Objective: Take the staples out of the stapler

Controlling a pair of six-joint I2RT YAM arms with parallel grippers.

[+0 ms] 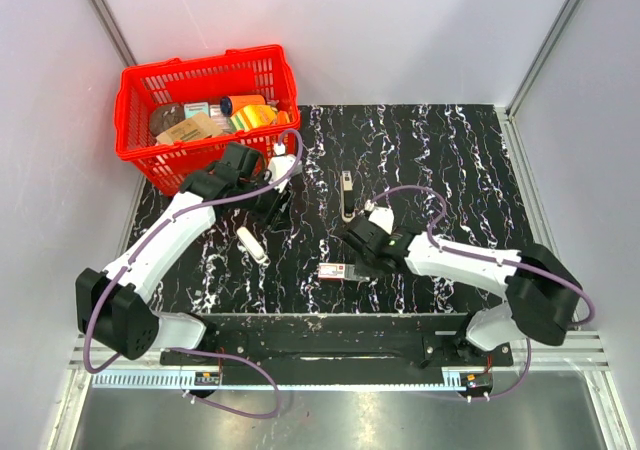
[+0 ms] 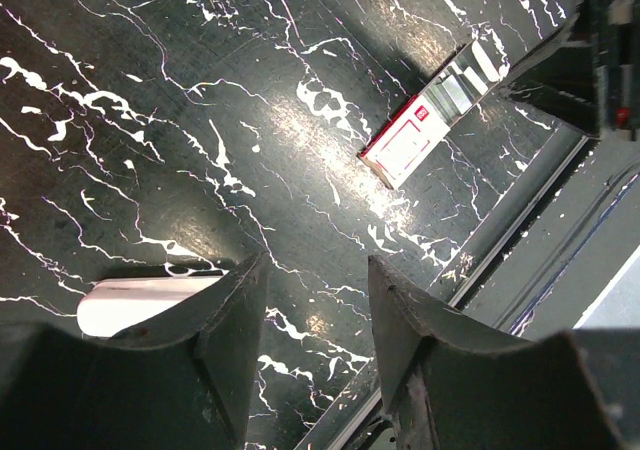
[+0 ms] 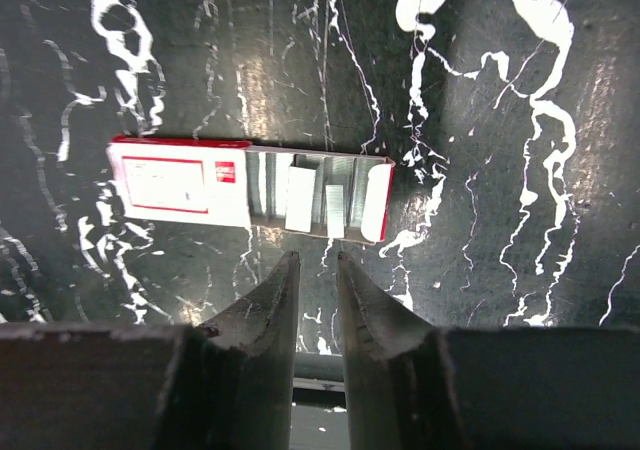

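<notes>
Stapler: slim black bar lying lengthwise near the middle of the surface, pointing away from the arm bases. Neither hand holds it. It sits just beyond the right hand and does not show in either wrist view.
Surface: black slab veined with white, carrying everything pictured.
Basket: red plastic mesh, standing at the far left corner of the surface with packaged goods inside.
Left arm: white and black, reaching from its base toward the basket's near side, with a purple cable looped along it.
Right arm: stretched leftward across the surface toward the centre.
Left hand: released, fingers partly open with nothing between them, hovering above bare surface. The white stick lies beside one finger and the staple box farther off.
Right hand: fingers drawn close with only a narrow gap, grasping nothing, poised just short of the staple box.
White stick: pale oblong piece lying flat near the left hand, well apart from the stapler.
Staple box: small red-and-white carton lying flat, its tray slid partly out to show silvery strips of staples. From above it sits between the right hand and the arm bases.
</notes>
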